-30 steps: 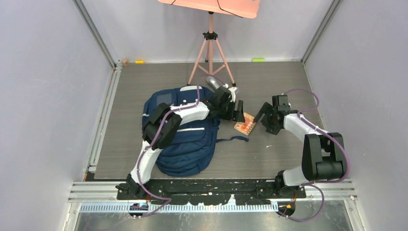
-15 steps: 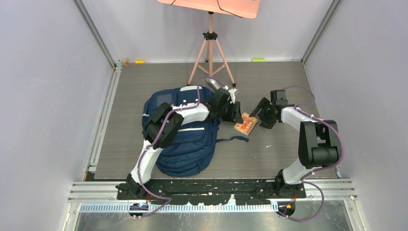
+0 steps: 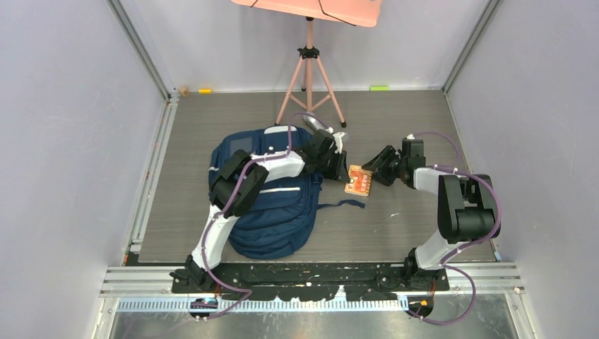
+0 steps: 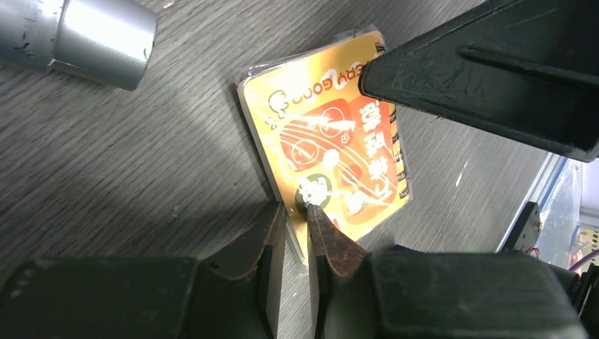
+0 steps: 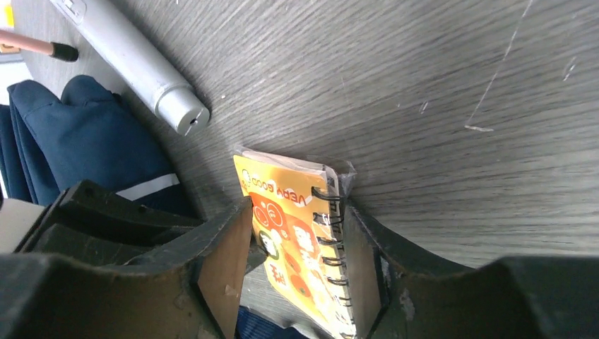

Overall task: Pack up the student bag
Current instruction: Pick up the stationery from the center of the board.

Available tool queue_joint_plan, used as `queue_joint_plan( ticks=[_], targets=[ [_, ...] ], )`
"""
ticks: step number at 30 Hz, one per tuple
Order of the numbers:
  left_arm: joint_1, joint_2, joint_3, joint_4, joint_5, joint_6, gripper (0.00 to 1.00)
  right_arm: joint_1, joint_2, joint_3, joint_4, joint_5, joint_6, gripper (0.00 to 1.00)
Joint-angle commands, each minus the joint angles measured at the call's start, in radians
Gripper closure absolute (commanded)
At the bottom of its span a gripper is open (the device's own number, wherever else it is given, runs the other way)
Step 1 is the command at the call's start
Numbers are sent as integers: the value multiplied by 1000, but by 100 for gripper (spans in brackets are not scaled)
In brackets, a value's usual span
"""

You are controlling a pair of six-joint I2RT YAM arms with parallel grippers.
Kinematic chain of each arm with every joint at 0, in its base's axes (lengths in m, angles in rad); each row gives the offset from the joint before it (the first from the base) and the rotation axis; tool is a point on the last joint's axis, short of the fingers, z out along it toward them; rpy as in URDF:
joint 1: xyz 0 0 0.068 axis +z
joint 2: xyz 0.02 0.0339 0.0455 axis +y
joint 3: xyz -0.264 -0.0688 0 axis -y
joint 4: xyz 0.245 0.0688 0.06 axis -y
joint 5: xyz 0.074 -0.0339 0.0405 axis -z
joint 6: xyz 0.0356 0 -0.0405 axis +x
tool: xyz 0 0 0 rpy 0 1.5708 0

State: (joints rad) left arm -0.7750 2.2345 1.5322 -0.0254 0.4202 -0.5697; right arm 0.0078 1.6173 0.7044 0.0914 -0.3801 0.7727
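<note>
The student bag [image 3: 272, 205], navy with thin white stripes, lies flat left of centre; a corner of it shows in the right wrist view [image 5: 85, 134]. An orange spiral notebook [image 3: 359, 181] in clear wrap sits to its right. My left gripper [image 3: 340, 167] reaches over the bag and pinches the notebook's near edge [image 4: 332, 148] between its pads [image 4: 295, 208]. From the right, my right gripper [image 3: 379, 168] straddles the tilted notebook [image 5: 275, 187]. Its jaws [image 5: 297, 215] stand apart, one finger [image 5: 360, 254] against the spiral binding and a gap at the other.
A silver cylinder [image 3: 316, 123] lies just behind the notebook, near the bag's top [image 4: 85, 35] [image 5: 134, 63]. A pink tripod [image 3: 309, 78] stands at the back centre. A dark bag strap [image 3: 342, 205] trails onto the table in front of the notebook.
The right gripper moved left to the notebook and its jaws narrowed around it. The left jaws closed onto the notebook's edge. The notebook shifted slightly.
</note>
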Motion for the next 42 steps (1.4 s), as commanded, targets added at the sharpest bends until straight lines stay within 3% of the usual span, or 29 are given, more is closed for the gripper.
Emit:
queue_joint_plan(
  ticks=[1, 7, 16, 23, 30, 35, 42],
  targets=[
    [-21, 28, -27, -54, 9, 47, 81, 41, -26, -39, 11, -272, 4, 48],
    [-7, 22, -42, -48, 7, 51, 85, 41, -93, -59, -79, -338, -72, 54],
    [-4, -11, -78, -13, 26, 59, 86, 45, -221, -136, 13, -357, -52, 58],
    [-4, -41, -100, 18, 32, 50, 86, 101, -171, -119, -45, -152, -101, 60],
    [-4, -72, -122, 20, 25, 53, 85, 140, -210, -71, -179, 99, -65, 83],
    [-3, -148, -101, 10, 30, 78, 70, 141, -327, -43, -328, 199, -81, 98],
    [-3, -324, -32, -113, 3, 202, 52, 140, -520, 49, -561, 357, -147, 100]
  ],
)
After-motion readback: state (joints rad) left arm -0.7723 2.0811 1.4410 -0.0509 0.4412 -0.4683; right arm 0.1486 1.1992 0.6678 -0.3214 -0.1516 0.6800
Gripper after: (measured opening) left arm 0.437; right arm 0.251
